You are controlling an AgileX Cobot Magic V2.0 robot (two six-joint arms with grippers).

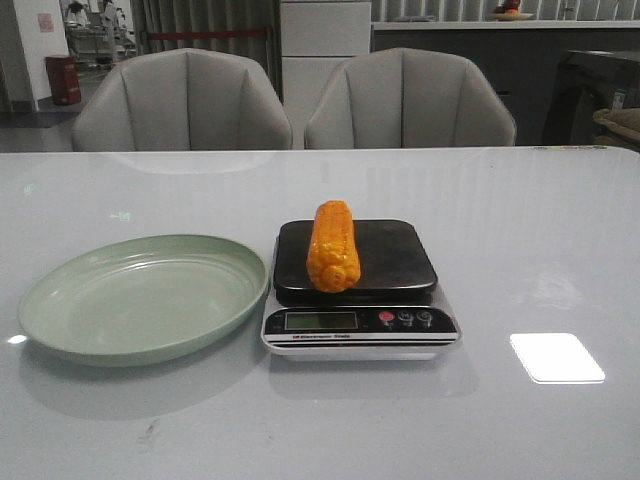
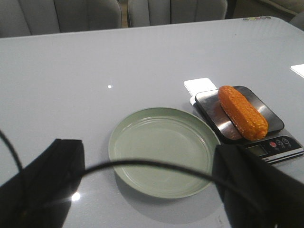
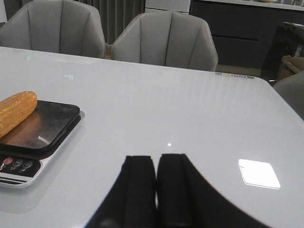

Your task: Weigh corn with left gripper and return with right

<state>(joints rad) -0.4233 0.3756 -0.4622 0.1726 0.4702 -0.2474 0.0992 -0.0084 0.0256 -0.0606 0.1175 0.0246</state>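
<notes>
overall, a glossy pale grey counter fills the view, two grey chairs behind it. at left sits a green plate, just beside it a scale with the corn lying on its platform. left pincer gapes wide above the plate; right pincer is slightly open, empty.

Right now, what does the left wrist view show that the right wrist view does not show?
Only the left wrist view shows the green plate, empty, beside the scale, and the left pincer, its fingers spread wide apart. Only the right wrist view shows the right pincer, its fingers almost together with nothing between them. Both views share the corn lying on the scale, the pale table and the grey chairs behind it.
</notes>
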